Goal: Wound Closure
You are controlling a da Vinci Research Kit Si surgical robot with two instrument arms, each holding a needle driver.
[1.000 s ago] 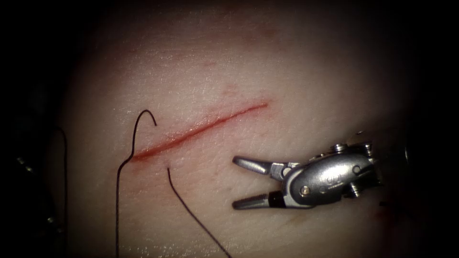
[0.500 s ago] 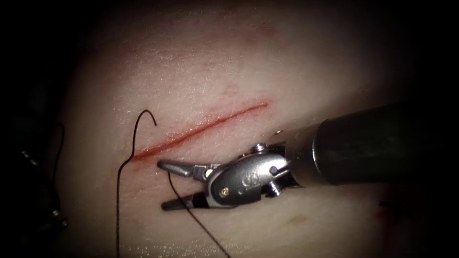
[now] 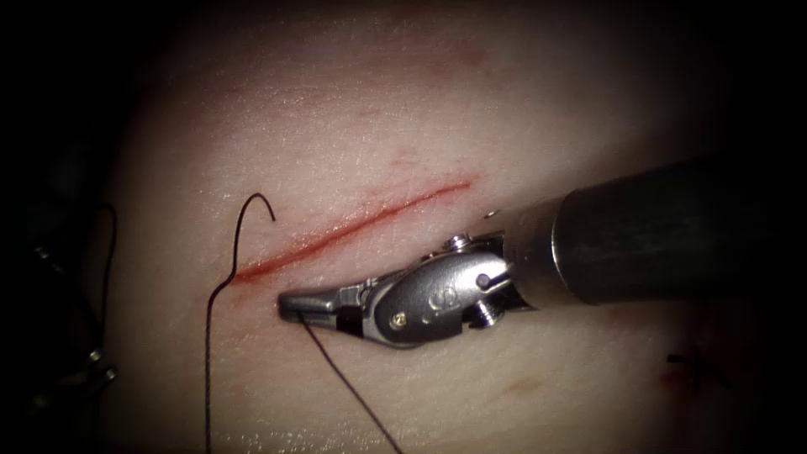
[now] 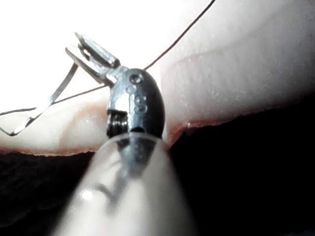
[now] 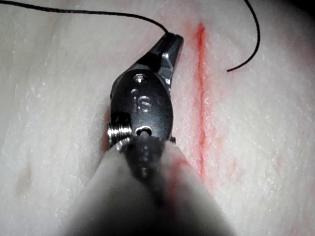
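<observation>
Jaws of the right tool (image 3: 287, 303) are pressed together on the thread (image 3: 345, 382), right where it comes out of the tissue (image 3: 504, 109), just below the cut (image 3: 353, 225) near its left end. Gripping that low probably gives firm control of the strand. Just above the cut, thread comes out of the tissue, loops over the cut's left end and runs out of view. The left tool (image 4: 93, 56) sits off the tissue's left edge, clamped on the needle (image 4: 54, 98) near one end of its curve. That keeps the needle out of the tissue and, I'd judge, out of the way.
</observation>
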